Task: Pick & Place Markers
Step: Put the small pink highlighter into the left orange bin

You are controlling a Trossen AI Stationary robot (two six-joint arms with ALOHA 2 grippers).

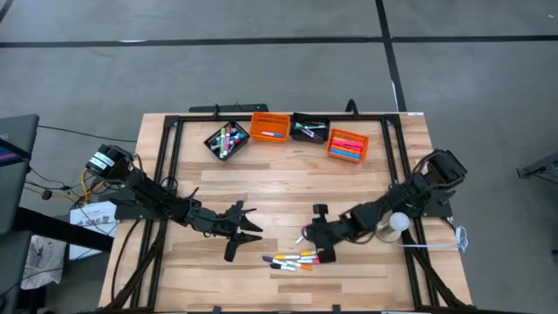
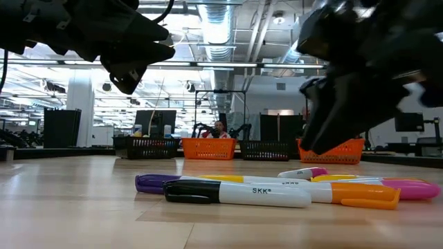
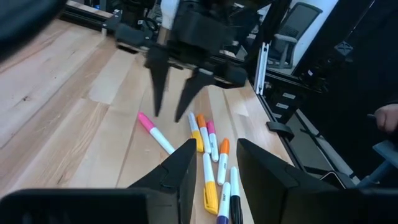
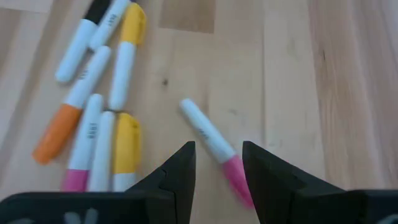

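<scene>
A: Near edge of the worktop (image 1: 288, 196) first. A loose cluster of markers (image 1: 294, 260) lies flat on the wood, some touching side by side. One pink-capped marker (image 4: 212, 144) lies apart from the rest.

B: Where are the tools?

A: The right tool (image 1: 316, 234) hangs low just above that lone pink one, fingers parted a narrow gap, nothing between them. The left tool (image 1: 245, 228) sits beside the cluster on the other side, also narrowly parted and empty.

B: How would these handle?

A: My guess: light, stiff plastic barrels, smooth and round, so they roll if nudged off-centre. Not fragile. The cap is a slightly fatter step; the white barrel is the long straight part.

B: So grip where?

A: Mid-barrel, fingers straddling across the long axis, so it doesn't tip by one end. The lone pink one looks the easier pick, since no neighbour crowds its sides. In the cluster, a finger would likely shove the adjoining marker.

B: And farther back?

A: Four small bins at the far edge: a black bin (image 1: 226, 139), an orange bin (image 1: 270, 127), another black bin (image 1: 309, 129), another orange bin (image 1: 347, 145). All already hold markers.
</scene>
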